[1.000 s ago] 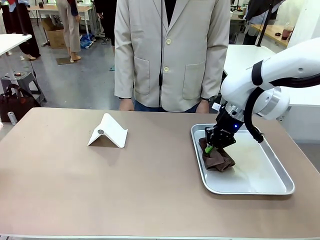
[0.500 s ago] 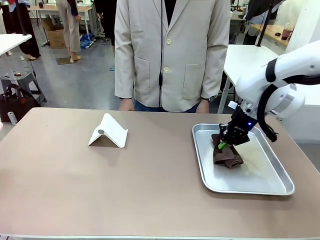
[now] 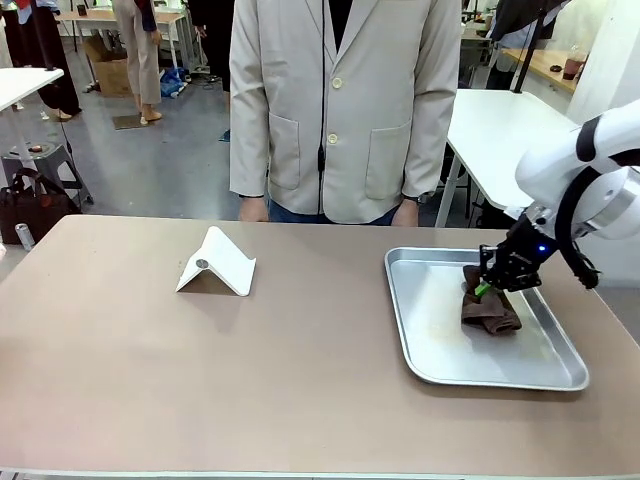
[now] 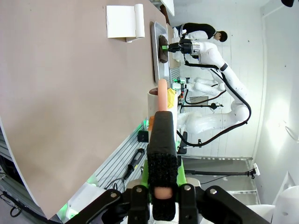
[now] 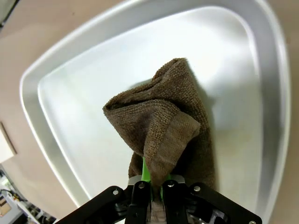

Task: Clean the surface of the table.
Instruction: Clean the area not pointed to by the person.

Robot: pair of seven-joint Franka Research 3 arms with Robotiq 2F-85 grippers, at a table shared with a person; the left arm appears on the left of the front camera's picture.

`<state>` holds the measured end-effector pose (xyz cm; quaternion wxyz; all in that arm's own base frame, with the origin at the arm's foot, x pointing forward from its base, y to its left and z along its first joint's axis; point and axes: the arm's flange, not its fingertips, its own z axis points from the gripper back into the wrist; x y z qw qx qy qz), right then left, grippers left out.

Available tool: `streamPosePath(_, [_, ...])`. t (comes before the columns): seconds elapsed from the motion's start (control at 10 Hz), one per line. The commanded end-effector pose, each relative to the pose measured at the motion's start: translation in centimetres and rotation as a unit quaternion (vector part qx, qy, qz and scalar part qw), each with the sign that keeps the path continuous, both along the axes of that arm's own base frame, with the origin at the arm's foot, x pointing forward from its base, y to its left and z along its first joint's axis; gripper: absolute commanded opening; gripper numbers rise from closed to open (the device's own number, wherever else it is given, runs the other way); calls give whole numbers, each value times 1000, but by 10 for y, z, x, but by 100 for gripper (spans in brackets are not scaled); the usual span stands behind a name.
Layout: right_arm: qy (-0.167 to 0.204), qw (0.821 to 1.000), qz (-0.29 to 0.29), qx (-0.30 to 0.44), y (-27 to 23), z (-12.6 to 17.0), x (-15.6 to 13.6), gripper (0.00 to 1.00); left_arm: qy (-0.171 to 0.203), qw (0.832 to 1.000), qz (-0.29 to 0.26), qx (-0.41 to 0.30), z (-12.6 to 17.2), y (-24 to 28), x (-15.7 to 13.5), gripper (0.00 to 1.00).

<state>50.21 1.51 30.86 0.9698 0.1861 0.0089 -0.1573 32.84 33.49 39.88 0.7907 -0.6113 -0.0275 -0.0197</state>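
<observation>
Pinching: right jaws clamp brown cloth in tray
Right arm: slanting down over counter
Left jaws: closed on a black object

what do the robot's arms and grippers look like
The right arm is glossy white with rounded joints, a black band and a black cable looping near the wrist. The right gripper is black with green pads and a small blue light. The left gripper is also black, with a rough black object in its jaws and green along its sides.
</observation>
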Motion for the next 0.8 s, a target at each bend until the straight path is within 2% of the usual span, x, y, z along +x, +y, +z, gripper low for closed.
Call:
streamPosePath(0.0, [-12, 999, -32, 14, -18, 0, -14, 7, 3, 1000, 9, -6, 5, -2, 0, 22])
streamPosePath(0.4, [-39, 988, -23, 145, -40, 21, -27, 7, 3, 1000, 9, -6, 5, -2, 0, 22])
streamPosePath(0.7, [-41, 971, 2, 235, -40, 34, -38, 7, 3, 1000, 9, -6, 5, -2, 0, 22])
